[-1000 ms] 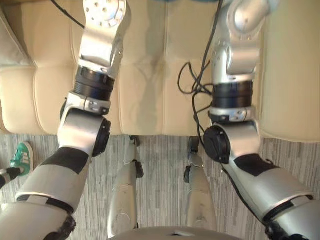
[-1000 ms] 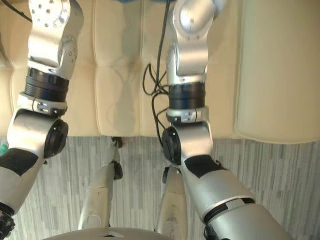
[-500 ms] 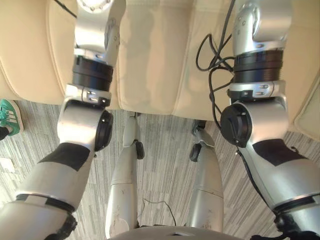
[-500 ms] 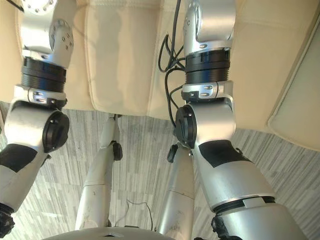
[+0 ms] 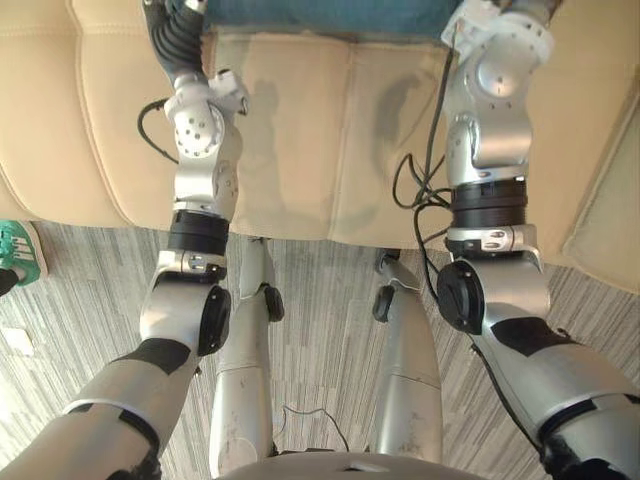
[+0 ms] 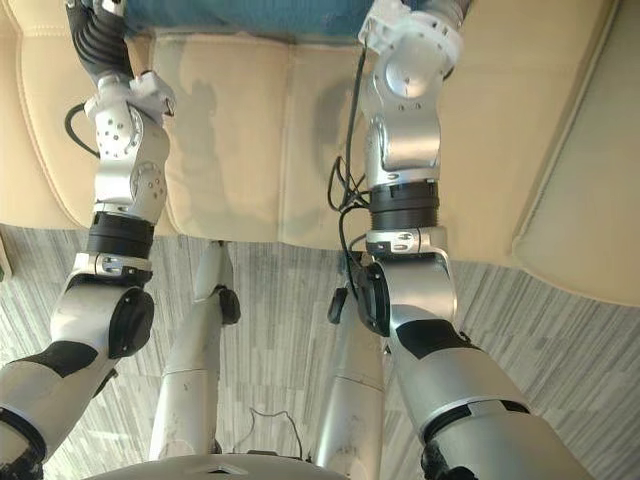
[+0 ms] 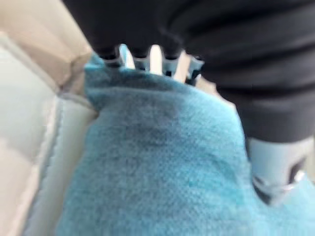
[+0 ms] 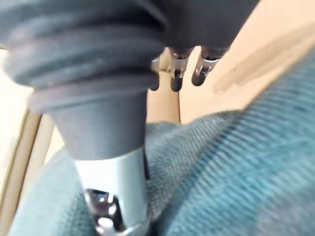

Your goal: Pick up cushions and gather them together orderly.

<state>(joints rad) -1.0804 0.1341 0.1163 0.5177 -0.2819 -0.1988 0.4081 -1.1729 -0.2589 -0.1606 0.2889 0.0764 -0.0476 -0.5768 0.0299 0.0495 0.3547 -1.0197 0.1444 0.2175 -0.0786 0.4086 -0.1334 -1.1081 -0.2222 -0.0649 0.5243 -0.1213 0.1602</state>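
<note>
While your left hand [image 7: 147, 29] and right hand [image 8: 93, 54] are at the cushion [image 7: 162, 162],
can't tell the left grip, the right is open; squeeze evenly, then lift.

A teal-blue woven fabric cushion [image 5: 330, 14] lies on the cream leather sofa [image 5: 290, 130]. It sits far back on the seat.

A: Seat clearance?
B: Sofa seat [image 5: 300, 150] lay bare from its front edge up to the teal cushion [image 5: 330, 15] along the back edge.
A: Sides?
B: Beige cushion [image 6: 590, 230] blocked the right end. A person's shoe [image 5: 18, 255] stood on the floor [image 5: 90, 290] off the left front corner.
</note>
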